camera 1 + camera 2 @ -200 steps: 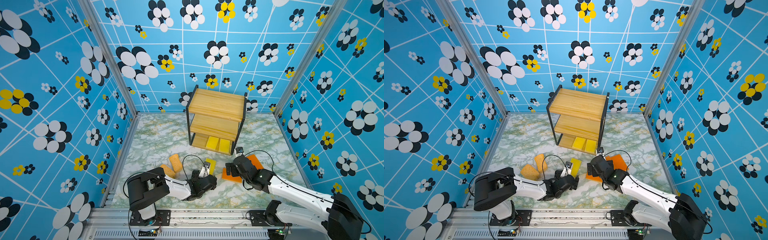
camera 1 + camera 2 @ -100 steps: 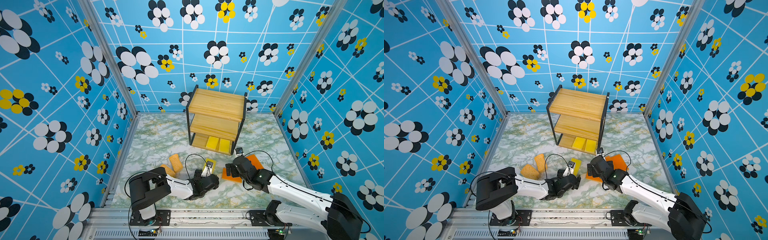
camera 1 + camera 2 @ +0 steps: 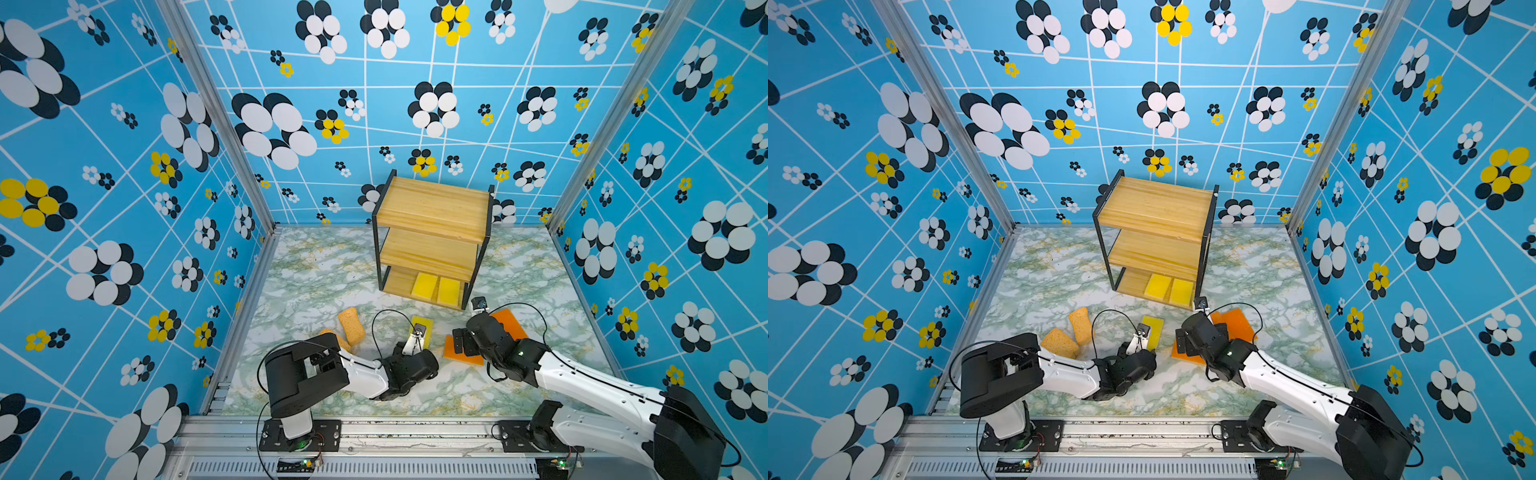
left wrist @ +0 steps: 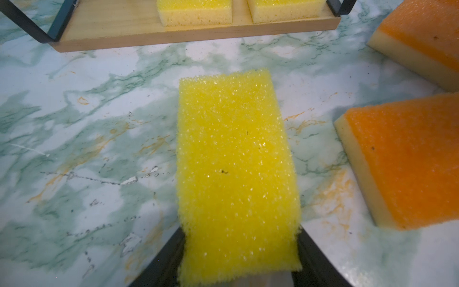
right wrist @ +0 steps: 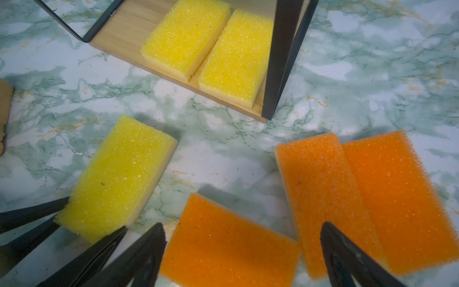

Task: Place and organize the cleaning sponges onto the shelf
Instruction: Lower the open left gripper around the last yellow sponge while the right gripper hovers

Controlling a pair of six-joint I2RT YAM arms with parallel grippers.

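So the left gripper point(image 4: 241, 231) has its two black fingers pinching the near end of a bright yellow rectangular foam sponge point(image 4: 236, 161), one finger pressed against each long side. That sponge sits out on the green-veined marble tabletop point(image 3: 316, 282), in front of the shelf and apart from it, with its long axis pointing roughly at the bottom board. Whether it's lifted off the surface at all, I honestly can't tell.

The small three-tier wooden shelf with a thin black metal frame point(image 3: 432, 208) stands toward the back wall. On its bottom board a second yellow sponge point(image 5: 185, 37) and a third yellow sponge point(image 5: 236, 57) lie flat, side by side with a narrow gap between them, over by the right front post.

The right gripper point(image 5: 242, 225) has its fingers spread wide with nothing clamped. It hangs over the orange ones. In the right wrist view, a flat orange rectangular sponge point(image 5: 228, 243) lies between the two fingertips. A second orange sponge point(image 5: 320, 193) and a third orange sponge point(image 5: 397, 198) lie side by side, touching, just past it. All three are on the marble, just right of the held yellow one.

Over by the left arm, a thick tan porous sponge point(image 3: 1079, 324) and a second tan sponge point(image 3: 1059, 343) lie touching each other, and the second one is partly hidden by the arm.
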